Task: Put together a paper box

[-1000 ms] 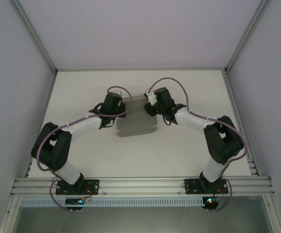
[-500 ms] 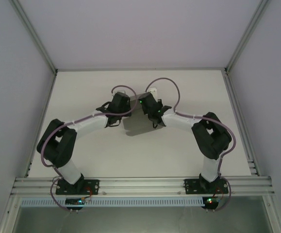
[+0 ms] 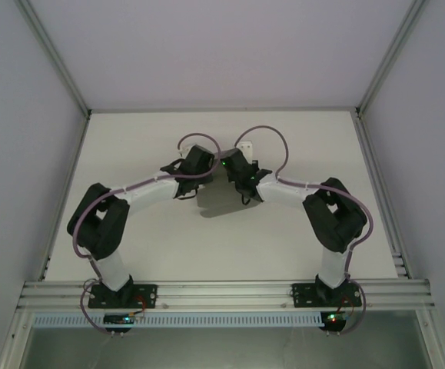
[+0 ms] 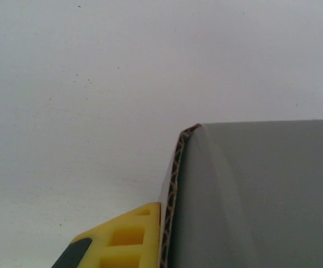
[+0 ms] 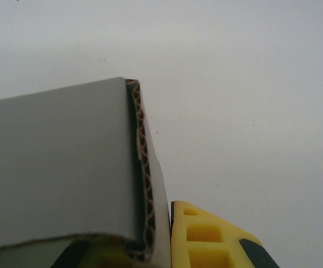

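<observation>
1. Over the last second both my arms have swung inward. My wrists were already close together over the far centre of the tabletop [image 3: 307, 138]; now they nearly meet there.
2. The grey patch of the paper box [image 3: 224, 203] showing between and just near of my wrists has narrowed as I closed in. I take that to mean the side walls are being brought up and toward each other, so the fold is under way and not yet finished.
3. My right fingers [image 5: 206, 237] are clenched on a doubled wall of the box [image 5: 55, 162], one pad outside its corrugated edge and what looks like the other tucked under the grey panel.
4. One pad of my left fingers [image 4: 129, 237] touches the outside of a corrugated edge of the box [image 4: 261, 195]. Its partner is hidden behind the panel, so I cannot tell whether that hand is truly clamped.
5. The box sits on the tabletop between my two wrists. Its long axis runs left to right, from one hand to the other, with the broad grey face turned up and toward the near edge.
</observation>
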Controlling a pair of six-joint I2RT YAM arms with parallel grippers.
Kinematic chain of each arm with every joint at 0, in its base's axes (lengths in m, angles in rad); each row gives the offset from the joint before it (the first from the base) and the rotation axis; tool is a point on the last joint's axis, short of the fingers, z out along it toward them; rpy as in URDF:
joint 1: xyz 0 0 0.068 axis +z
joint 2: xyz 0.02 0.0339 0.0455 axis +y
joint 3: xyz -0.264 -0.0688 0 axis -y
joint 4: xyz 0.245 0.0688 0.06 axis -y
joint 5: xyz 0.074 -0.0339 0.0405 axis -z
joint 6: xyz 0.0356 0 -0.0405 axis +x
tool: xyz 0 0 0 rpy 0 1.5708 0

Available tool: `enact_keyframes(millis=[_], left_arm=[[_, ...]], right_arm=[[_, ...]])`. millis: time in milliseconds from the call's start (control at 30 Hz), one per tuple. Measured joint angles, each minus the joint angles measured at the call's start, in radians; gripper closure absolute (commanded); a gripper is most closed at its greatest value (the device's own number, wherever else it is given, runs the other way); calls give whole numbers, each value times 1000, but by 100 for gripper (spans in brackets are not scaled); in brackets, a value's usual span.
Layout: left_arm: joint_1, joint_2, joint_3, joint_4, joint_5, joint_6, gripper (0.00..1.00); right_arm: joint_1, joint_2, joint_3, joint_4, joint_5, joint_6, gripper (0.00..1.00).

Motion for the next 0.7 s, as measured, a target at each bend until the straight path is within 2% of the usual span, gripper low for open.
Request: enact_keyframes(millis=[67, 100, 200, 300, 400, 467, 533, 633, 700], left_arm=[[0, -10, -40, 47, 24, 44, 100], [1, -17, -56, 60, 35, 60, 100], [9, -34, -86, 102, 78, 101, 100], [19, -43, -87, 116, 91, 125, 100], [31, -48, -87, 119, 98, 132, 100], [35, -50, -87, 118, 101, 135, 100], [35, -50, -87, 119, 108, 139, 100], [35, -50, -87, 118, 116, 144, 100], [34, -50, -86, 117, 116, 147, 88]], right_arm=[[-10, -16, -62, 80, -43, -51, 81], [-18, -25, -90, 121, -62, -74, 79], [-54, -47, -150, 227, -143, -138, 74], [-80, -63, -170, 285, -208, -190, 65], [-99, -70, -177, 320, -260, -231, 64], [-105, -70, -183, 337, -293, -249, 72], [-107, -71, -191, 352, -314, -265, 75], [-107, -72, -194, 357, -328, -278, 89], [-106, -72, -194, 355, -325, -292, 96]])
